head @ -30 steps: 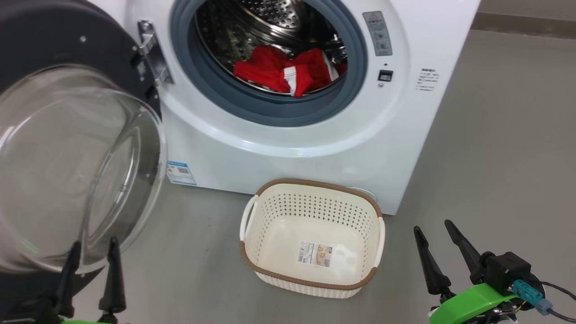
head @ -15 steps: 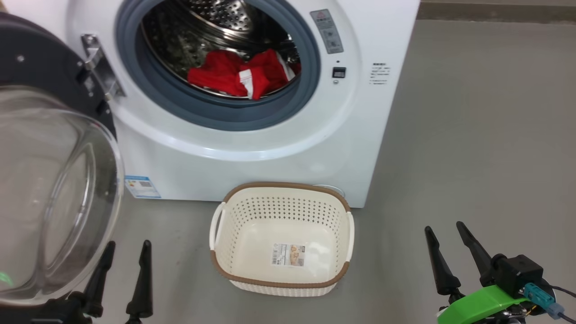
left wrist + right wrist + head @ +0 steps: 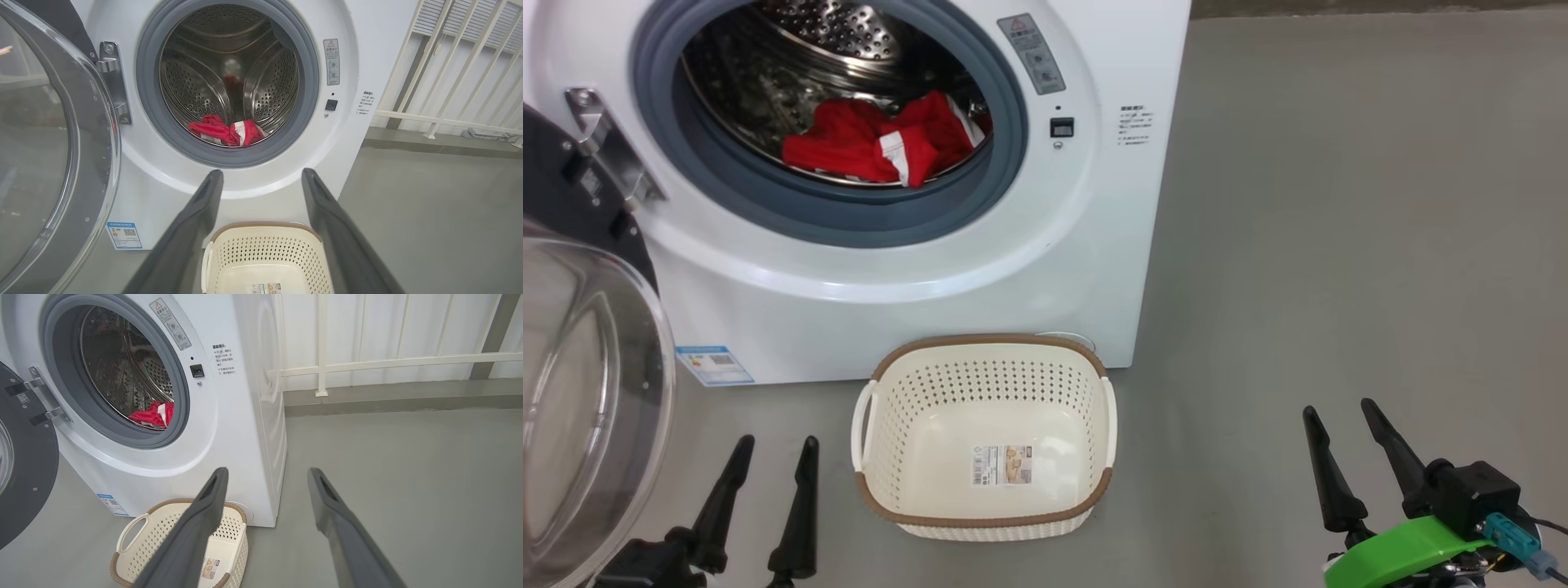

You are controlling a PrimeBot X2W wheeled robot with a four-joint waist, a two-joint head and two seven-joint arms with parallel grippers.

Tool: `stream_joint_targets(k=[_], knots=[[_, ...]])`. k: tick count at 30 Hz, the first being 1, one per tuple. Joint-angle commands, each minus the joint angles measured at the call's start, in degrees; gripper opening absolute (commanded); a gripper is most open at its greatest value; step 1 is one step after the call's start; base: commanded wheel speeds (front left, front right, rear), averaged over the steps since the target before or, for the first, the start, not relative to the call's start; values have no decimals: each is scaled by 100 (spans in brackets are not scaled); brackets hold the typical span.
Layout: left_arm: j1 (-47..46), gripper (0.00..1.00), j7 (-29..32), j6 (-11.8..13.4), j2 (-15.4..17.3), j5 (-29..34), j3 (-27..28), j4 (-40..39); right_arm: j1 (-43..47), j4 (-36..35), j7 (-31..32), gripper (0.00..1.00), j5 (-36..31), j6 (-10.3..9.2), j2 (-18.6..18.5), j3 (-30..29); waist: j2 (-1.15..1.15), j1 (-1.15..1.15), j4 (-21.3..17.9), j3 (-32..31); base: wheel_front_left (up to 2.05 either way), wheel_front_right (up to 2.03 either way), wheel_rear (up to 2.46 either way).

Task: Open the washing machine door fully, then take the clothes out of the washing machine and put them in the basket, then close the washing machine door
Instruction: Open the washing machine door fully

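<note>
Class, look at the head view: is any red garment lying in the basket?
No, the basket is bare apart from its paper label, and the red clothes lie inside the washing machine drum.

Before me the smooth grey floor [image 3: 1339, 245] carries the white washing machine [image 3: 1086, 269], standing flat on it. The cream basket [image 3: 980, 384] sits upright on the floor just in front of the machine's lower front; whether they touch I cannot tell.

Bright even light, soft shadows, sharp
</note>
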Motion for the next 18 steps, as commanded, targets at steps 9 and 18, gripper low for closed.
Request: stream_joint_targets(k=[9, 18], knots=[[-136, 100, -29, 9, 159, -80, 76, -145, 81, -194, -54, 100, -15, 29, -23, 16, 0, 0, -112, -24, 0, 0, 0], [-186, 100, -29, 9, 212, -120, 14, -106, 39, -209, -54, 100, -15, 29, -8, 6, 0, 0, -61, -1, 0, 0, 0]])
